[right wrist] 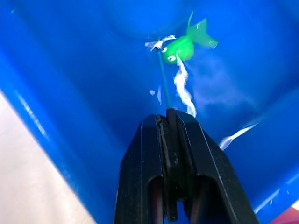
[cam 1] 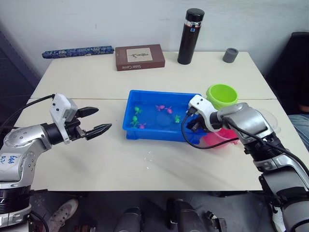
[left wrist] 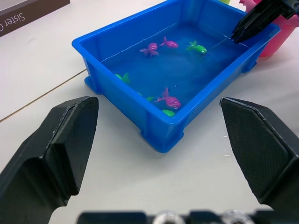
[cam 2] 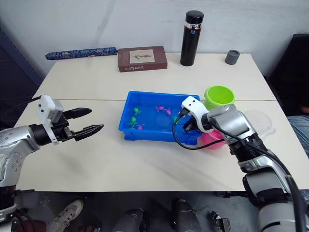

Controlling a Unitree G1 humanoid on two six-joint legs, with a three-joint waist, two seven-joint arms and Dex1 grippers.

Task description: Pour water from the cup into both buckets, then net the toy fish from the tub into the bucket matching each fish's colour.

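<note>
Jaws of the right gripper [right wrist: 170, 122] clamp the net [right wrist: 162, 77] handle just ahead of a green fish [right wrist: 184, 45] in the tub [cam 1: 133, 126], left gripper [cam 1: 99, 121] gaping idle; tilting could lose the fish.

Pink bucket [cam 1: 216, 140] lower right of centre, mostly hidden behind right arm; net's hoop indistinct underwater; cup [cam 2: 259, 121] partly behind forearm.

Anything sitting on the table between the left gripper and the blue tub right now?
Nothing: in the left eye view the stretch of table between the open left gripper and the blue tub is bare. The left wrist view shows the same.
</note>
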